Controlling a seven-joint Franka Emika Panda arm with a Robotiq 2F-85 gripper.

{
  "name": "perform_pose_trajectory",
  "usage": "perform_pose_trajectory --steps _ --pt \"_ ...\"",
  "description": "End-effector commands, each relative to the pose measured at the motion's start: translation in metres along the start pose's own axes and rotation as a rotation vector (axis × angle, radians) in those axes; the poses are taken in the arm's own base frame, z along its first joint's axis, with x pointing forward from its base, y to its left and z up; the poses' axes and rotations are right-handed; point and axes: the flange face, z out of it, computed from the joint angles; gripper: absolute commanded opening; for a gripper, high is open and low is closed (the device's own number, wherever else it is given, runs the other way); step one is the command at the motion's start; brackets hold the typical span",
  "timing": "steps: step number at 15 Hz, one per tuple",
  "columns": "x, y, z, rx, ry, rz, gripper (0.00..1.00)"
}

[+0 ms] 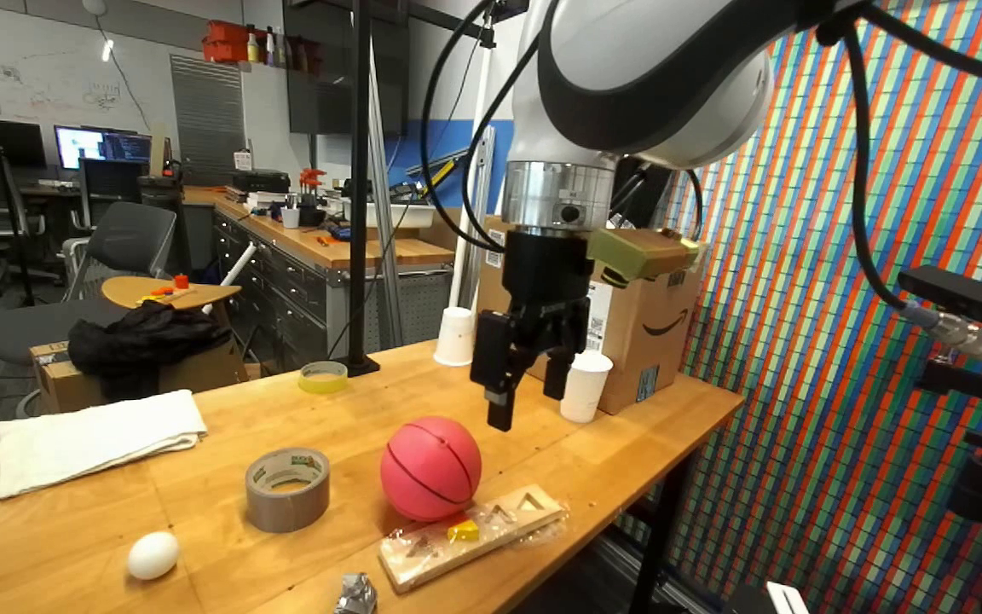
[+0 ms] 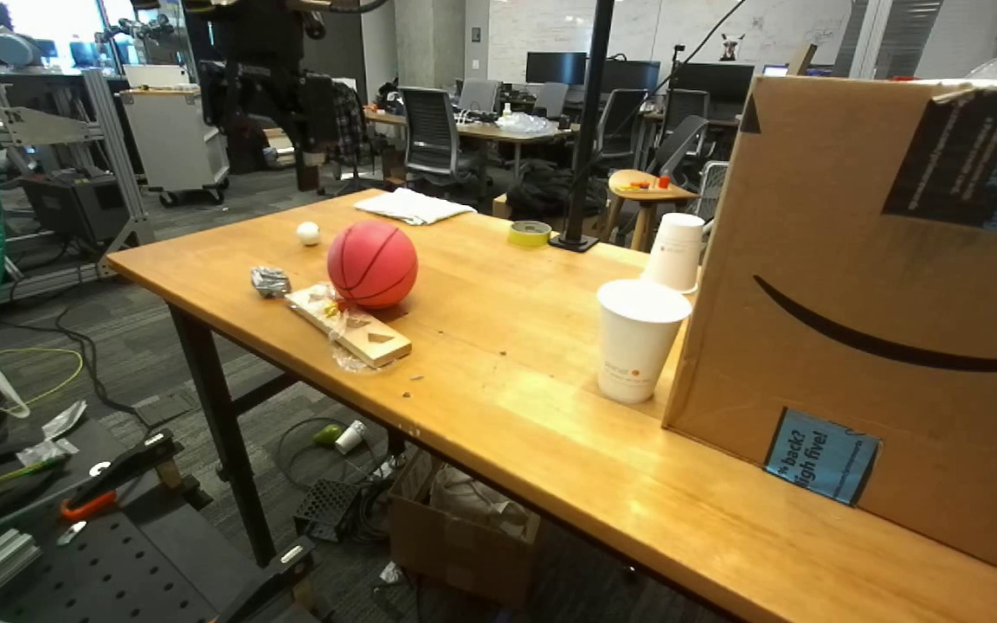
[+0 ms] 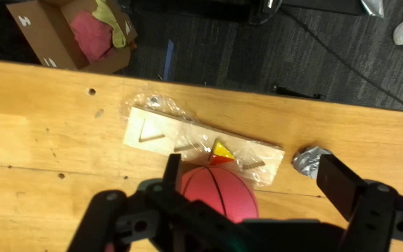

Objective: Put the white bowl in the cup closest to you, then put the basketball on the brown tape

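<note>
The gripper point(image 1: 528, 403) hangs above the table point(image 1: 355, 426), its fingers spread wide, i.e. released. The ball point(image 1: 431, 469) sits lower, on the table, just beside the wooden tray point(image 1: 499, 527); if these two touch, I can't tell. The white egg point(image 1: 153, 556) (the "bowl" of task) lies on the table nr. the tape roll point(image 1: 288, 512). The upright cup point(image 2: 633, 346) stands just beside the box point(image 2: 862, 277), w/ the upside-down cup point(image 2: 678, 251) apart from it.

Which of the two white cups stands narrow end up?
The white cup nearer the black post, tapering upward; the other cup is widest at its top rim.
</note>
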Motion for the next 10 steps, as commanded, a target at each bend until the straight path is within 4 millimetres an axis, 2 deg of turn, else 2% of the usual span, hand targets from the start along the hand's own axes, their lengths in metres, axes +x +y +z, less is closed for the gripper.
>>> perform_pose_trajectory --steps 1,10 --pt "0.017 -0.044 -0.008 0.022 0.067 -0.115 1.0" --pt "0.051 -0.151 -0.003 -0.013 0.111 -0.397 1.0"
